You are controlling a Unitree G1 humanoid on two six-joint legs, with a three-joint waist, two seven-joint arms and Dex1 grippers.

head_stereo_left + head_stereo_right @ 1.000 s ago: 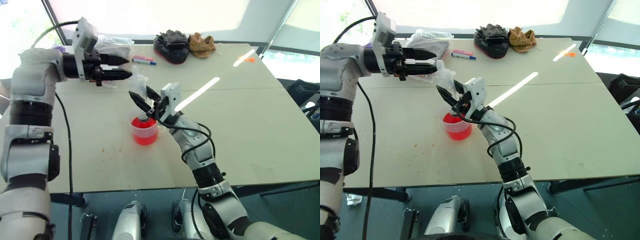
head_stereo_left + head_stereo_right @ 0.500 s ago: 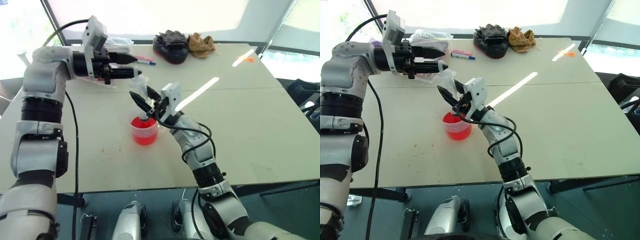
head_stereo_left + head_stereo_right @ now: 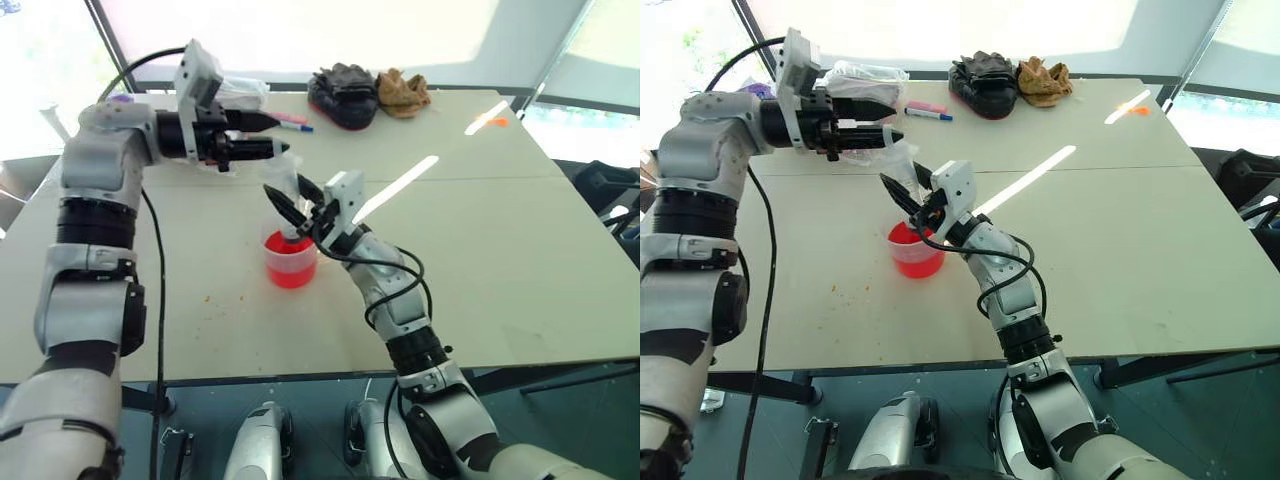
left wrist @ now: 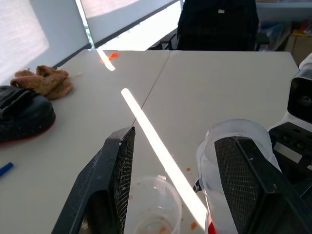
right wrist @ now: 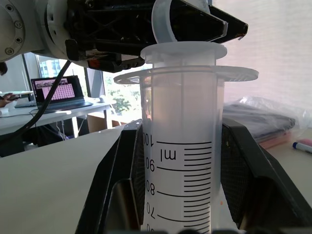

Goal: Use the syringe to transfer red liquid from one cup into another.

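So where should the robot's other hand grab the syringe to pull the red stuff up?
Probably the plunger top, the ring sticking up above the barrel. The syringe stands upright at the red cup, and the right gripper is clamped on its barrel. So the open left gripper should come in level from the side, a finger each side of the ring.

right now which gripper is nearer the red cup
Right. The right gripper holds the syringe upright directly above the red cup; the left gripper is higher and farther back, by the syringe's top.
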